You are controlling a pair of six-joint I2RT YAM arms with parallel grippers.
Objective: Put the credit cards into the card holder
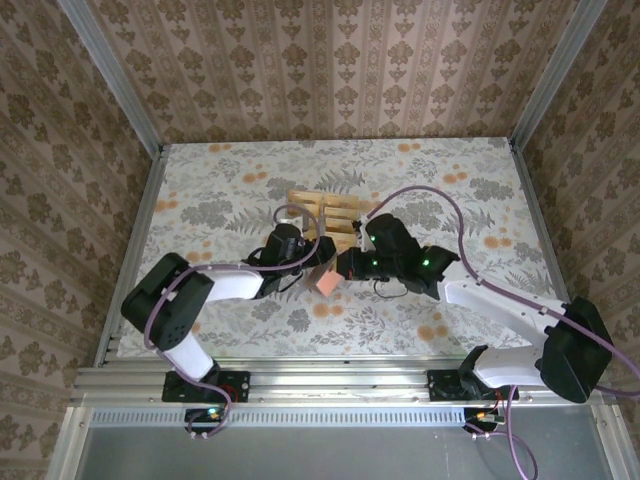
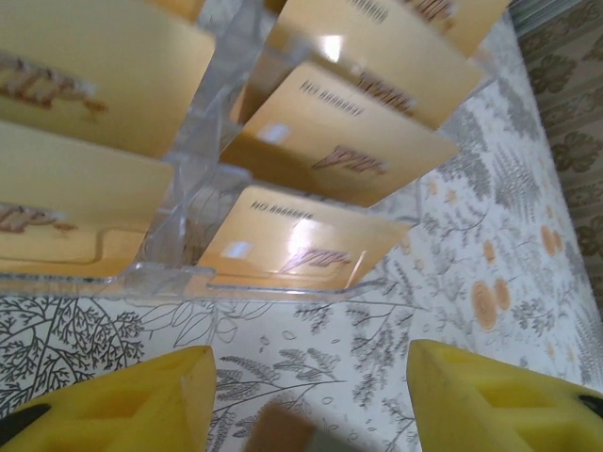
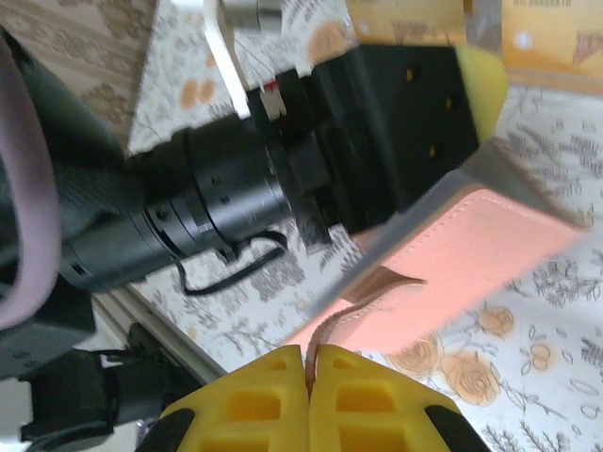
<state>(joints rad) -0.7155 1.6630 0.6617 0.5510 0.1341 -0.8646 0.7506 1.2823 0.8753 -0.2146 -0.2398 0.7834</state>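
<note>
Worktop (image 1: 200, 190): flowered cloth all over; everything in play sits about its middle, well apart from the far corners
Rack (image 1: 325, 212): clear plastic stand just beyond the middle of the worktop, holding the cards in stepped rows; in the left wrist view its front lip (image 2: 188, 282) lies straight ahead of the fingers
Card holder (image 1: 325, 281): salmon-brown wallet, tilted up on edge between the two arms on the near side of the rack; the right wrist view shows its outer face (image 3: 462, 273), and its slotted inside cannot be made out
Cards (image 1: 310, 205): gold, all seen ones standing in the rack; the closest one (image 2: 301, 250) is in the front row, none in the holder as far as can be told
Left claw (image 2: 311, 400): fingers apart, a corner of the card holder still between the pads, aimed at the front row from the near side
Right claw (image 3: 309, 372): fingers pressed together, apparently pinching the near corner of the card holder
Step in hand: handling the card holder to open it, left claw letting go while right claw pinches its edge
Next move: open the holder and lay it flat on the worktop, leaving the cards in the rack for now; right claw must keep the holder steady
</note>
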